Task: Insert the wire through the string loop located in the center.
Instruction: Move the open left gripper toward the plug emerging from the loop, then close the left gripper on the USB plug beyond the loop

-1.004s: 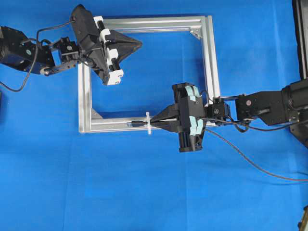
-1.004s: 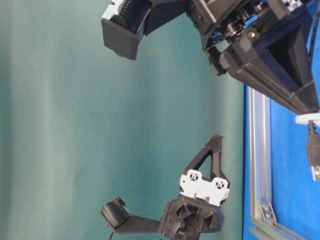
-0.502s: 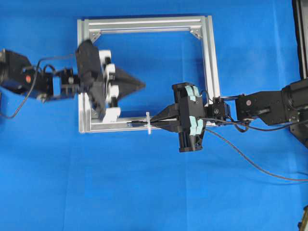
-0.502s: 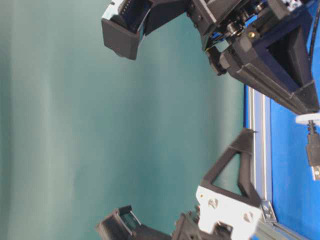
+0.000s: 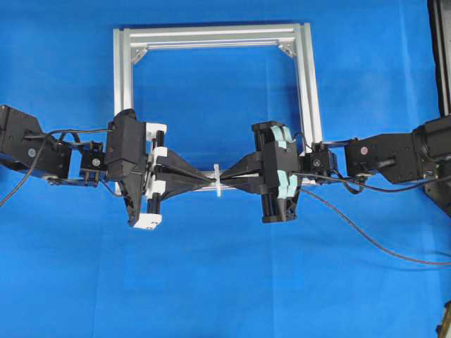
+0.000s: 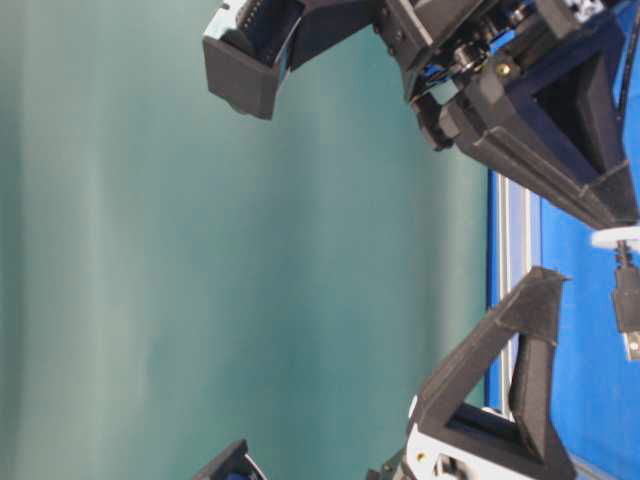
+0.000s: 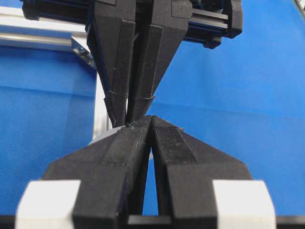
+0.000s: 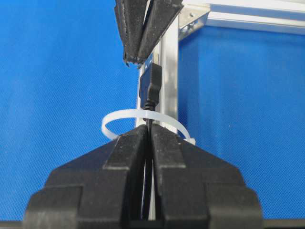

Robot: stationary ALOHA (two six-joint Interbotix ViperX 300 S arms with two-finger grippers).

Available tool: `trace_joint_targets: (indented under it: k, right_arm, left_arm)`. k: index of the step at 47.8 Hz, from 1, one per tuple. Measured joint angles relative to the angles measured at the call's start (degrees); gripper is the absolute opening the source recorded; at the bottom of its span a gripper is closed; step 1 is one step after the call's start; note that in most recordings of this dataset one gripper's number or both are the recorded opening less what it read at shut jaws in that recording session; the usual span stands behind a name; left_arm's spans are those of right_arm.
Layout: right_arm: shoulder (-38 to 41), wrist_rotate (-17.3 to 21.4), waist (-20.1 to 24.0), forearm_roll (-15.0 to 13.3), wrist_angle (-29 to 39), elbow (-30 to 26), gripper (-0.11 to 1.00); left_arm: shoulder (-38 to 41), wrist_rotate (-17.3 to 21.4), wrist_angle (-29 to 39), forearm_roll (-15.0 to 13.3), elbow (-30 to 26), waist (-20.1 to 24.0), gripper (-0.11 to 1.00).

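Centrally: square silver aluminium frame (image 5: 306, 98) on blue cloth-covered table (image 5: 225, 282). Tiny white string loop (image 8: 143, 120) stands across the frame's near bar. Long thin black wire (image 8: 148, 126) passes through the loop, its dark plug (image 8: 151, 86) lying just beyond. Right gripper (image 5: 224, 180): jaws closed on the wire just behind the loop. Left gripper (image 5: 208, 181): jaws closed, nothing visibly held, tips near the plug, facing the right gripper.

The left hand (image 5: 208, 180) has swung from the frame's far corner to the wire (image 8: 150, 90) tip.
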Motion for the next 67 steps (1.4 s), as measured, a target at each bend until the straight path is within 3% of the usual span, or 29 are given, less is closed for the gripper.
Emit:
trace_joint_targets:
  k: [17, 21, 30, 34, 67]
  right_arm:
    - [0.0, -0.09, 0.0, 0.0, -0.09, 0.0, -0.02]
    - [0.09, 0.0, 0.0, 0.0, 0.0, 0.0, -0.02]
    - [0.0, 0.0, 0.0, 0.0, 0.0, 0.0, -0.02]
    - [0.0, 0.0, 0.0, 0.09, 0.0, 0.0, -0.02]
    - [0.09, 0.0, 0.0, -0.09, 0.0, 0.0, -0.02]
  left_arm:
    - [0.0, 0.18, 0.97, 0.0, 0.0, 0.26, 0.04]
    - [0.0, 0.09, 0.97, 0.0, 0.0, 0.26, 0.23]
    - [0.0, 0.18, 0.97, 0.0, -0.35, 0.18, 0.78]
    - [0.0, 0.26, 1.05, 0.0, -0.35, 0.0, 0.91]
    - [0.97, 0.26, 3.25, 0.09, -0.44, 0.0, 0.92]
